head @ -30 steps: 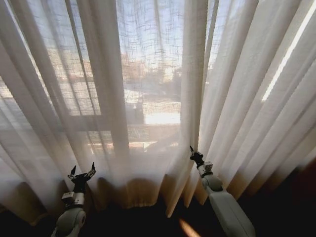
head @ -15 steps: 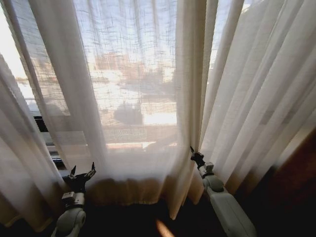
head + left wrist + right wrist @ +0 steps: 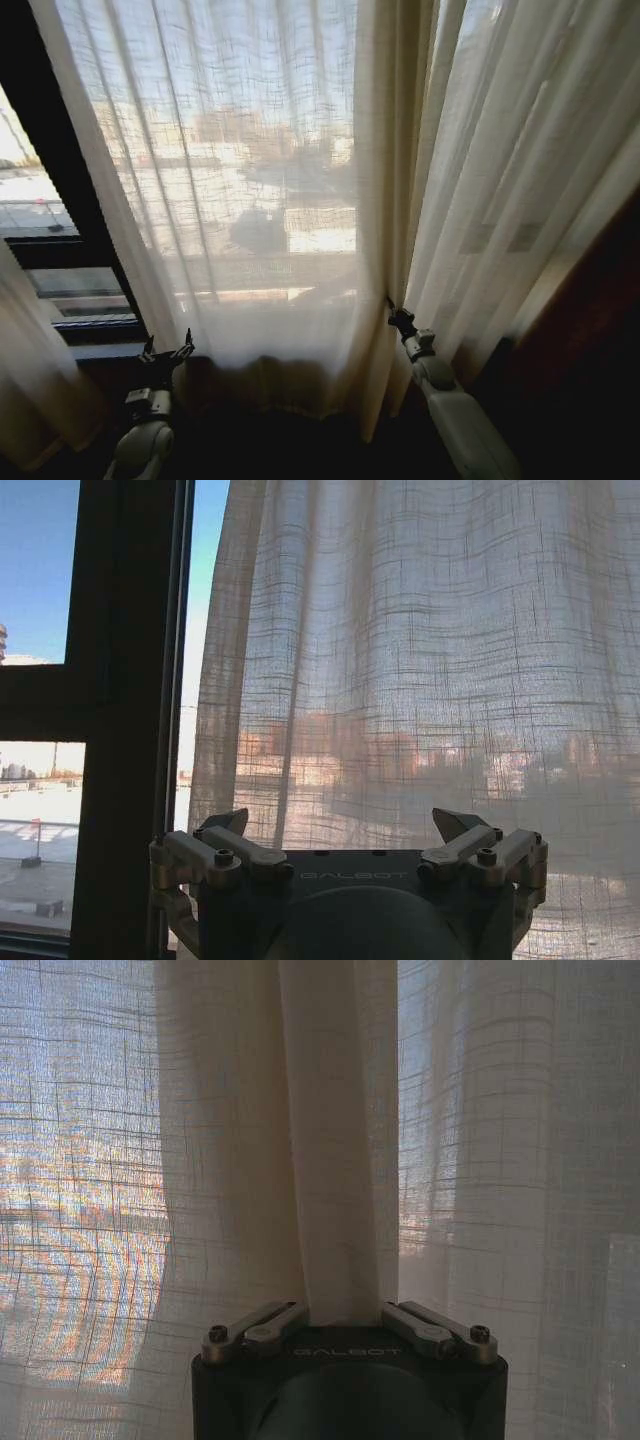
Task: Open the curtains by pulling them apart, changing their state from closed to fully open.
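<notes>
Our right hand (image 3: 391, 308) pinches a vertical fold of the curtains (image 3: 250, 200), which hang directly ahead, while our left hand (image 3: 166, 345) hovers spread beside their edge.

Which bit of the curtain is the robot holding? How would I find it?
Start at the big window and follow the sheer white curtains across to the thick, bunched-up fold. The right gripper pinches it low down; unlike the see-through cloth beside it, this fold looks solid cream.
</notes>
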Controlling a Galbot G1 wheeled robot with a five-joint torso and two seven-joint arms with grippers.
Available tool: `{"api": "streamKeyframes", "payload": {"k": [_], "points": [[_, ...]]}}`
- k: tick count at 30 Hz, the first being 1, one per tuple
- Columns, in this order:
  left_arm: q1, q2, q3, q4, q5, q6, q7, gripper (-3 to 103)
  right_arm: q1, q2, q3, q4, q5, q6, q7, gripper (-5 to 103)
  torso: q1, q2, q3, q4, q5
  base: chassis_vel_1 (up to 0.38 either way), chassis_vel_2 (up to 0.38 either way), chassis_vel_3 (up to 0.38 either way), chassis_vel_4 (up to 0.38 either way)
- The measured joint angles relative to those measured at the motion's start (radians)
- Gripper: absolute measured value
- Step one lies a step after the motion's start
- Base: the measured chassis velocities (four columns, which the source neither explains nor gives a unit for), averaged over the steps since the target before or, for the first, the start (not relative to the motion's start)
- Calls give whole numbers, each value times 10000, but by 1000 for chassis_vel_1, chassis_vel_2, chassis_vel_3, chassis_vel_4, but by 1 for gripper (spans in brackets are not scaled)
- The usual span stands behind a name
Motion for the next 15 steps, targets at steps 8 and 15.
{"api": "streamKeyframes", "payload": {"k": [8, 15], "points": [[0, 0, 0, 0, 0, 0, 0, 100, -94, -51, 101, 37, 23, 31, -67, 0, 2, -1, 1, -3, 2, -365, -359, 346, 352], [0, 0, 0, 0, 0, 0, 0, 100, -97, -42, 101, 41, 22, 54, -77, 0, 3, -1, 1, -3, 1, -358, -348, 353, 352]]}}
